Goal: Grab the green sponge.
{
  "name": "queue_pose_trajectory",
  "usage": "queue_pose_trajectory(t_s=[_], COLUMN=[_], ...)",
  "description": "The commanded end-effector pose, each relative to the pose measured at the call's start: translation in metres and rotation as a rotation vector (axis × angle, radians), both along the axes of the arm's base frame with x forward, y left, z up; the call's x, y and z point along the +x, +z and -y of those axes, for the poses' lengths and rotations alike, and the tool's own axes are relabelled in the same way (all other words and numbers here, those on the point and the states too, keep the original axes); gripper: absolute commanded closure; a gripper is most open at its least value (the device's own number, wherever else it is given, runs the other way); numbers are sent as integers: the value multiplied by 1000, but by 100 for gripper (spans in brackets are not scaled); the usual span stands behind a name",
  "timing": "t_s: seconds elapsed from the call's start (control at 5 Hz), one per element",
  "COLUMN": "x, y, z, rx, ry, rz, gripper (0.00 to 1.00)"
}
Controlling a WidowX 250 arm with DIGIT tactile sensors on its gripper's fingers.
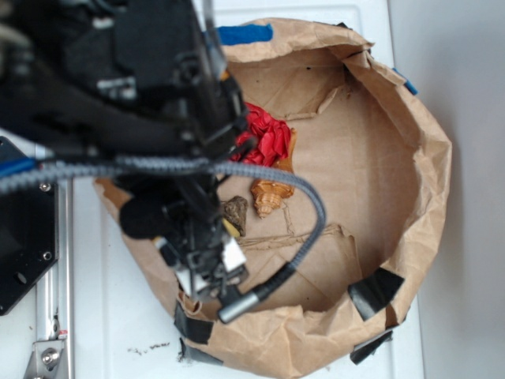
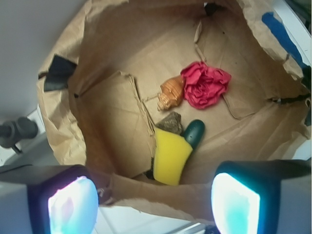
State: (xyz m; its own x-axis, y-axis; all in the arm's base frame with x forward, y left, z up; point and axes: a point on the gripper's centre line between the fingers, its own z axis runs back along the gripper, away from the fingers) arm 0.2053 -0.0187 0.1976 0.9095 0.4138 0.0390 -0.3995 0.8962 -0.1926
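— Inside the brown paper bag [image 2: 112, 122], any readable label or writing?
— None I can make out. Going left to right in the wrist view: the green sponge [image 2: 171, 155], yellow face up, then a tan shell [image 2: 171, 93], then a red paper ball [image 2: 205, 84].
— And the jaws?
— Spread wide, empty; the sponge lies below, between them.

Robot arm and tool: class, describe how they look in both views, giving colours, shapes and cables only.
The arm is black and blocky, with a grey braided cable across it ending in a silver tip. In the wrist view the tool has two dark-framed fingers with glowing pale cyan pads.
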Motion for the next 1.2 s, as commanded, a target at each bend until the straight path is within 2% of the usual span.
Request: queue_pose_trajectory(t_s=[0.0, 0.2, 0.4, 0.6, 0.8, 1.0], x=[1, 1, 2, -4, -4, 21], y=[5, 5, -28, -46, -66, -83], z=[-8, -8, -11, -12, -17, -21], rx=[-1, -1, 13, 19, 28, 49], ry=[21, 21, 11, -18, -9, 9], rz=[20, 20, -15, 17, -12, -37], gripper=[0, 0, 0, 0, 0, 0])
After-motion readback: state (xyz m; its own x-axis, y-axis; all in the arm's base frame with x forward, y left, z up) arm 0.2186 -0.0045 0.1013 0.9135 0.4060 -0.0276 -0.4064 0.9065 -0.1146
